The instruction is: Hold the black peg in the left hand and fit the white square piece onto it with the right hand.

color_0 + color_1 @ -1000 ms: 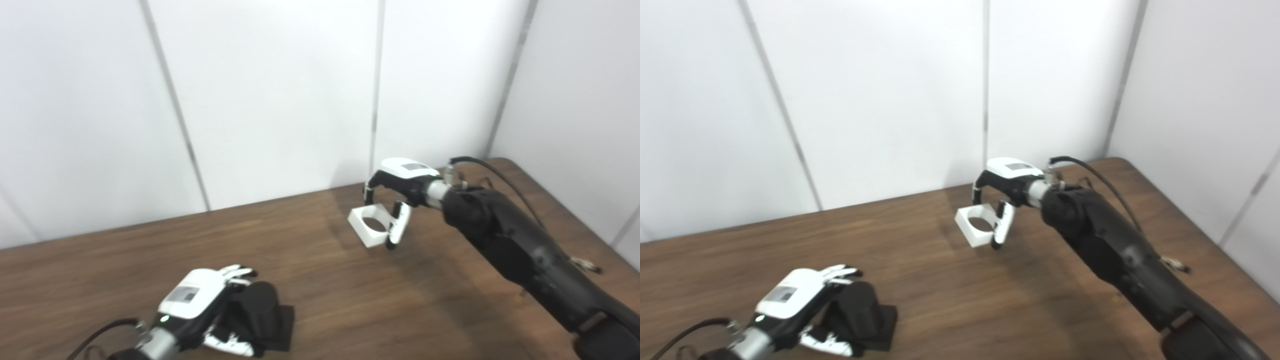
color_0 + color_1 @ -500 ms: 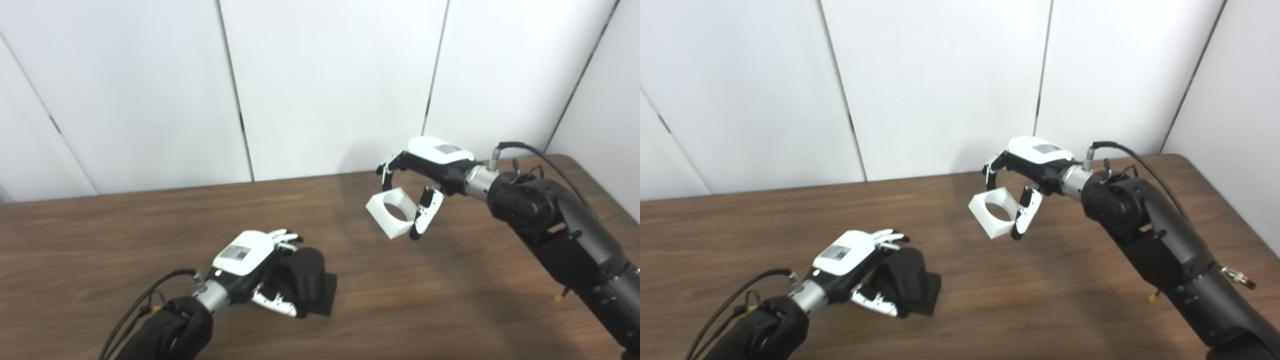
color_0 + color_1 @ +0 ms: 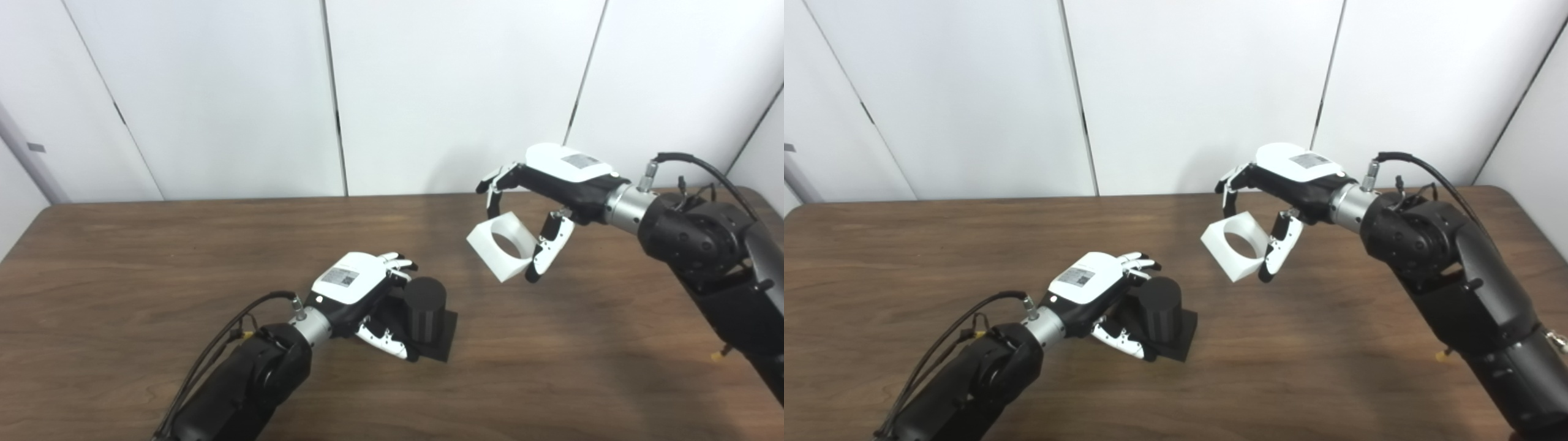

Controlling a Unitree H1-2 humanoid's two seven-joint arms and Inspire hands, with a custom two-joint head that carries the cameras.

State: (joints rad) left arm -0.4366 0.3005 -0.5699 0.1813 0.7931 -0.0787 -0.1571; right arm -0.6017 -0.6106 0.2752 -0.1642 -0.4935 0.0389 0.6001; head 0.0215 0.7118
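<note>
We are gripping the black peg (image 3: pixel 425 306) in our left hand (image 3: pixel 361 294), fingers wrapped around its upright cylinder; its square base is resting on the wooden table (image 3: pixel 122 257). Our right hand (image 3: pixel 554 187) is pinching the white square piece (image 3: pixel 502 245) in the air, well apart from the peg, its round hole tilted toward us. Each hand is wearing a small grey label (image 3: pixel 1075 276), too blurred to read.

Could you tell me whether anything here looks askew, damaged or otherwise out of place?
Nothing stands out. The left hand grips the black peg, upright on the table. The right hand holds the white square piece tilted in the air, apart from the peg.
</note>
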